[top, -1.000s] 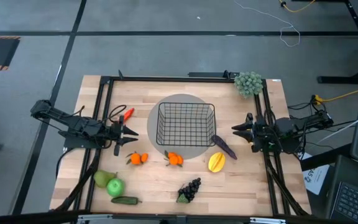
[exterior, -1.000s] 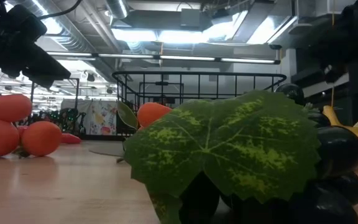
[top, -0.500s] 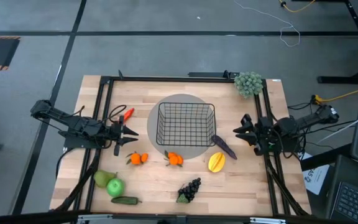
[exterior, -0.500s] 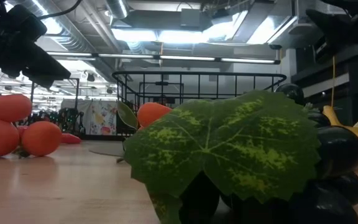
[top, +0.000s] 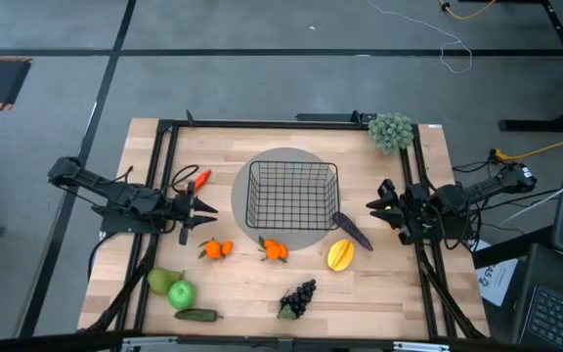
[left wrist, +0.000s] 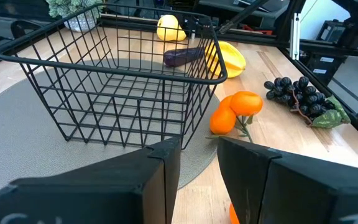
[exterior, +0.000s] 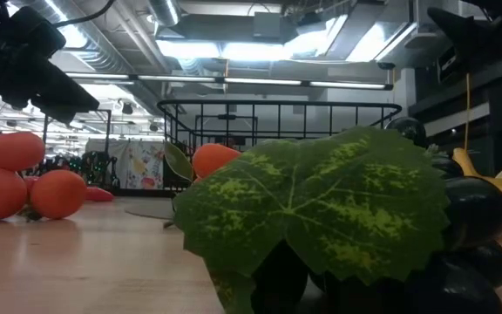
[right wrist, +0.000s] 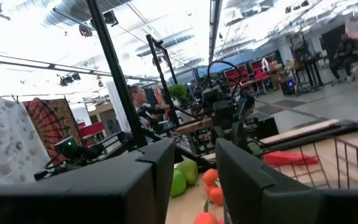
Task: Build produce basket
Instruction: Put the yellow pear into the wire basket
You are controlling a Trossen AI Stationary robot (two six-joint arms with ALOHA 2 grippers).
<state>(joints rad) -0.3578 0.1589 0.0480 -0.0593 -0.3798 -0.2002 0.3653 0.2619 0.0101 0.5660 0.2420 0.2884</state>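
The black wire basket (top: 293, 205) stands on a flat grey round disc (top: 286, 156) at the table's middle. The produce lies around it on the table. A red chili pepper (top: 200, 179) lies at the left. Two orange clusters (top: 218, 248) (top: 276, 250), a purple eggplant (top: 352, 231) and a yellow fruit (top: 340, 255) lie near the basket. Grapes (top: 299, 297), a pear (top: 161, 281), a green apple (top: 181, 294) and a cucumber (top: 197, 315) lie toward the near edge. My left gripper (top: 210, 208) (left wrist: 199, 146) is open and empty, left of the basket. My right gripper (top: 369, 205) (right wrist: 195, 149) is open and empty, right of the basket.
A pale grey-green bushy cluster (top: 391, 130) sits at the far right corner. A black frame (top: 164, 176) runs along the table's left, right and far sides. Bare wood (top: 252, 288) shows between the produce near the front edge.
My right arm has drawn back a little toward the table's right edge and shows higher in the low view. Its gripper stays open and empty. No produce has moved.
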